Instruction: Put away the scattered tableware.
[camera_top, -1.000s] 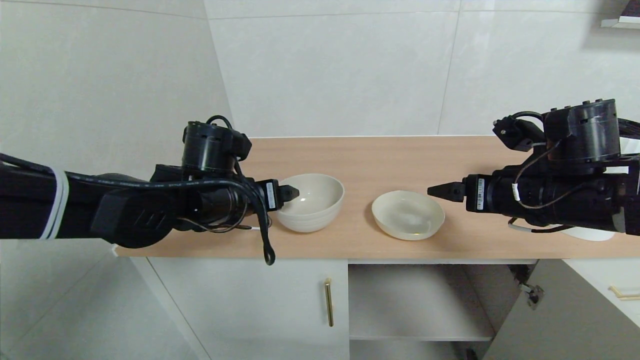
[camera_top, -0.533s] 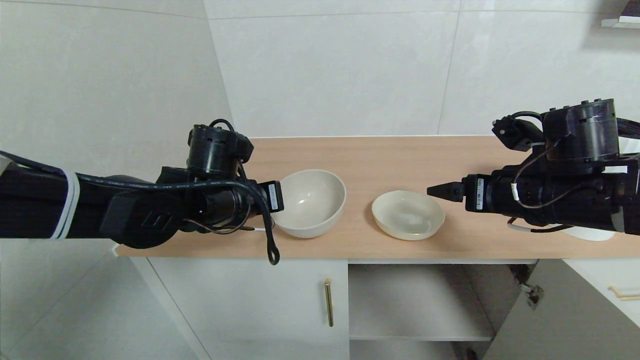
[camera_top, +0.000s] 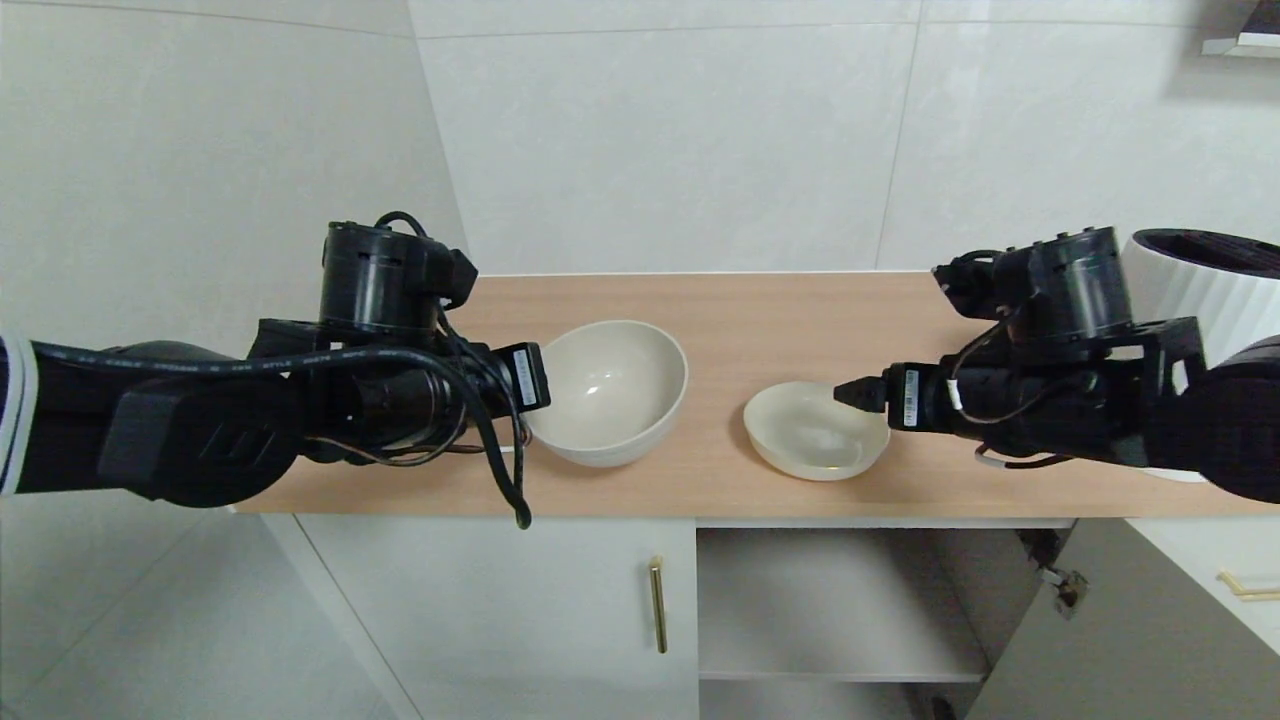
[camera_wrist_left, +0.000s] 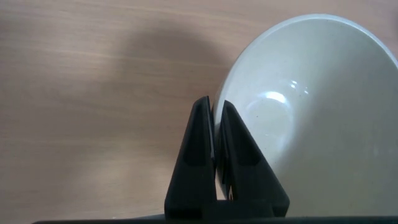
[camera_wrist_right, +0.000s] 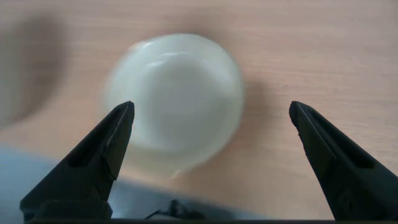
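Note:
A deep white bowl (camera_top: 612, 392) hangs tilted just above the wooden counter (camera_top: 760, 310), toward its left side. My left gripper (camera_top: 538, 384) is shut on the bowl's left rim; in the left wrist view the two fingers (camera_wrist_left: 202, 124) pinch the rim of the bowl (camera_wrist_left: 311, 118). A shallow cream bowl (camera_top: 815, 432) rests on the counter right of centre. My right gripper (camera_top: 850, 393) hovers at that bowl's right rim. It stands wide open (camera_wrist_right: 211, 115) above the shallow bowl (camera_wrist_right: 174, 102), with nothing held.
A white ribbed container (camera_top: 1205, 290) stands at the counter's right end behind my right arm. Below the counter is an open cabinet with a shelf (camera_top: 840, 600), its door (camera_top: 1110, 640) swung out at the right. A closed door with a brass handle (camera_top: 655, 605) is on the left.
My left gripper has closed on the deep bowl's rim and lifted and tilted it. My right arm has moved left and down to the shallow bowl's right rim.

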